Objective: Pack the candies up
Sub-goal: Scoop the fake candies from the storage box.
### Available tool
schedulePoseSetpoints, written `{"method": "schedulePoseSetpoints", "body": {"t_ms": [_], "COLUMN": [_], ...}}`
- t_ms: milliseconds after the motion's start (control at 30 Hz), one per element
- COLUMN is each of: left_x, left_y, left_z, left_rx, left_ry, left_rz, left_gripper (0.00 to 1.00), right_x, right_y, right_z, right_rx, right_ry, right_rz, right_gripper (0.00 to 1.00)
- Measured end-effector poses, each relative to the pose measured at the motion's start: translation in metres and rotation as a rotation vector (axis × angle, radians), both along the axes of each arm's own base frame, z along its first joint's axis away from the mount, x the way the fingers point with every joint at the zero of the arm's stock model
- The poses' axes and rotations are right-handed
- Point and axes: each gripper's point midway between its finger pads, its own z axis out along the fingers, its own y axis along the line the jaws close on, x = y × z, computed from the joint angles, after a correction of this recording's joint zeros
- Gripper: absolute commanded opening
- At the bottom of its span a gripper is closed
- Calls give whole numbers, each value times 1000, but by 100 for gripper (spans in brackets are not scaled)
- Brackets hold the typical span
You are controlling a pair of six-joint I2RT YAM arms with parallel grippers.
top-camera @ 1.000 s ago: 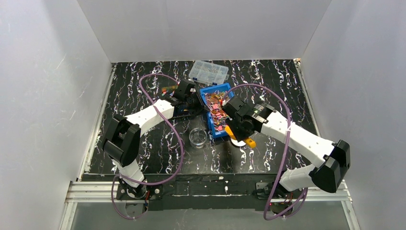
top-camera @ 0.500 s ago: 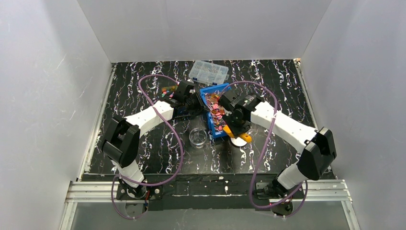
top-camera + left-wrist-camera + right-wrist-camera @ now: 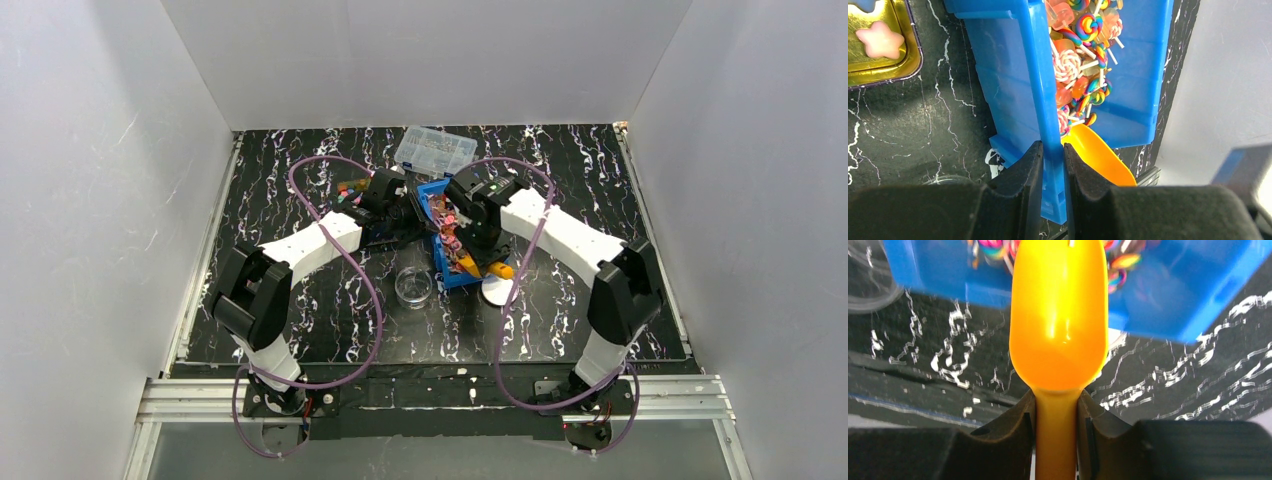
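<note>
A blue bin (image 3: pixel 452 280) in the middle of the table holds many candies (image 3: pixel 452 228), swirled lollipops and chunky pieces (image 3: pixel 1075 75). My left gripper (image 3: pixel 1052 172) is shut on the bin's left wall (image 3: pixel 1040 90). My right gripper (image 3: pixel 1057 420) is shut on the handle of an orange scoop (image 3: pixel 1060 325). The scoop's bowl pokes into the open near end of the bin, above the candies (image 3: pixel 1120 262). It also shows in the left wrist view (image 3: pixel 1098 157) and the top view (image 3: pixel 478 266).
A clear glass jar (image 3: pixel 413 287) stands just left of the bin's near end. A white lid (image 3: pixel 497 291) lies right of it. A clear compartment box (image 3: pixel 436 150) sits at the back. A gold tray (image 3: pixel 883 50) with a pink star piece lies left of the bin.
My right arm has swung left and toward the back, carrying the orange scoop from beside the bin into its near end. The left arm and the bin have stayed put.
</note>
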Motion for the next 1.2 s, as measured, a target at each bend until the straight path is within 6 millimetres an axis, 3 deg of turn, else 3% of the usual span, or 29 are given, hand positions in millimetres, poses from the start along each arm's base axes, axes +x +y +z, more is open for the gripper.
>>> {"method": "schedulePoseSetpoints", "body": {"t_ms": [167,367,767,1200], "left_x": [0,-1,-10,-4], "left_y": [0,0,3,-1], "left_z": [0,0,1,2], "left_rx": [0,6,58,117], "left_ry": [-5,-15,7,53], "left_rz": [-9,-20,-80,-127], "left_gripper": [0,0,0,0], "right_x": [25,35,29,24], "right_y": [18,23,15,11], "right_z": [-17,-25,-37,-8], "right_rx": [28,54,188,266], "right_ry": [-36,-84,-248,-337], "right_rz": [-6,-17,-17,0], "right_gripper": [1,1,1,1]}}
